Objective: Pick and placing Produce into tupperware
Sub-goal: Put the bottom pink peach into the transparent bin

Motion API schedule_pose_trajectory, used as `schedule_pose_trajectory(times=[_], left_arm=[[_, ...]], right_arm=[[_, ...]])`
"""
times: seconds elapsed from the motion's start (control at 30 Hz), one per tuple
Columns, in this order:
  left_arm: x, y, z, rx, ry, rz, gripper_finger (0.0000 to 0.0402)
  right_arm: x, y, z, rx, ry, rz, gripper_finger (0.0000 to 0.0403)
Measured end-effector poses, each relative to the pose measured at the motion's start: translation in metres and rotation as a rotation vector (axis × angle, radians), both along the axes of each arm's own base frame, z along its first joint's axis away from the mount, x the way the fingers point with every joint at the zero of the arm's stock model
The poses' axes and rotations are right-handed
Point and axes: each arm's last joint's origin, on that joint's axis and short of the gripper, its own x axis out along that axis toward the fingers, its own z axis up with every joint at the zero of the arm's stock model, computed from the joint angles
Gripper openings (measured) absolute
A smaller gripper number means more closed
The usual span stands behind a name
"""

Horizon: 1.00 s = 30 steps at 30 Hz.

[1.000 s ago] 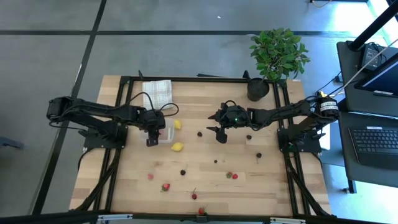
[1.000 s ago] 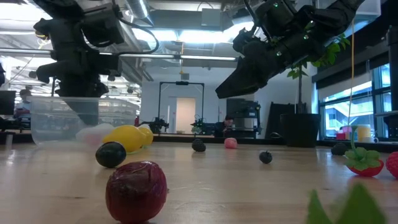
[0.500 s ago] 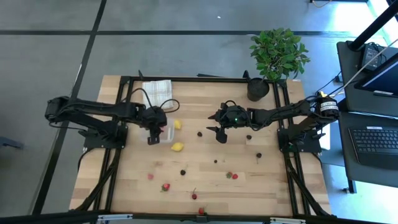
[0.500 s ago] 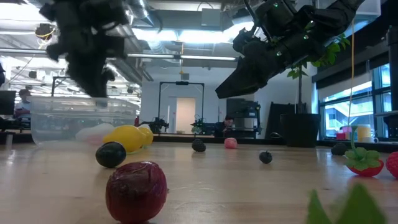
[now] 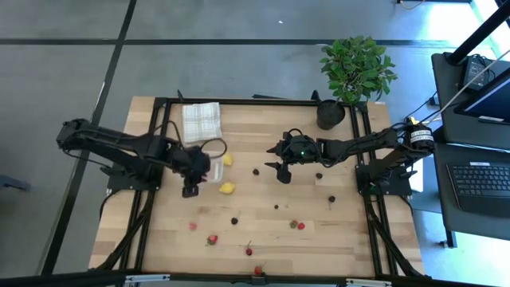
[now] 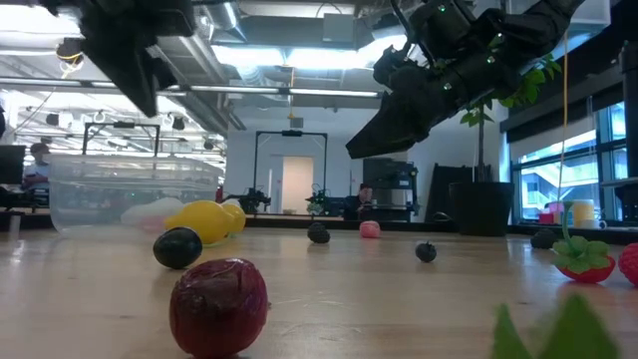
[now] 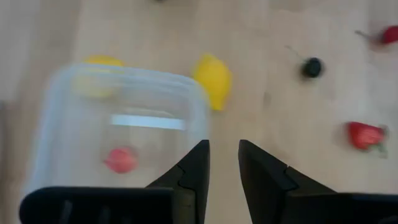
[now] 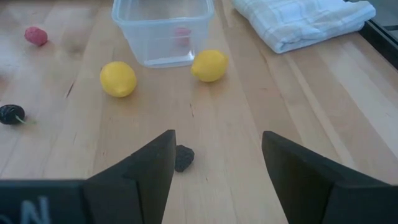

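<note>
The clear tupperware [image 5: 212, 168] stands on its base on the table left of centre, with one red strawberry piece [image 7: 121, 160] inside. Two yellow lemons [image 5: 228, 159] [image 5: 227, 188] lie against or just beside its right side. Cherries [image 5: 256, 171] and strawberries [image 5: 213, 238] are scattered over the middle and near part of the table. My left gripper [image 7: 224, 144] hovers at the container's near corner, its fingers a narrow gap apart and holding nothing. My right gripper [image 8: 217, 134] hangs part open above the table's centre, over a dark cherry [image 8: 183, 157].
A folded checked cloth [image 5: 201, 121] lies at the far edge behind the container. A black pot with a leafy plant [image 5: 331, 114] stands at the far right corner. A black frame [image 5: 239, 102] runs round the table. Bare wood shows between the scattered pieces.
My left gripper has drawn back from above the tupperware toward the table's near edge and risen. The strawberry piece stays in the container.
</note>
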Motion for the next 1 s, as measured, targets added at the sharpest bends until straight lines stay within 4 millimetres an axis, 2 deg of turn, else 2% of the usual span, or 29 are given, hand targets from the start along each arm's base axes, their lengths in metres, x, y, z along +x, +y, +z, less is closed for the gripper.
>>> schedule_pose_trajectory(times=[0.3,0.63,0.8,1.0], left_arm=[[-0.007,-0.047,-0.005,-0.070,0.034,-0.018,0.0063],[-0.006,-0.093,-0.023,-0.132,0.084,0.036,0.0051],[-0.002,-0.111,-0.031,-0.164,0.078,0.020,0.0052],[0.004,-0.122,-0.039,-0.161,0.058,-0.003,0.0083]], right_arm=[[0.000,0.000,0.000,0.001,0.000,0.000,0.0240],[0.000,0.000,0.000,0.024,-0.004,-0.014,0.0240],[0.000,0.000,0.000,0.025,-0.005,-0.014,0.0240],[0.000,0.000,0.000,0.024,-0.005,-0.014,0.0240]])
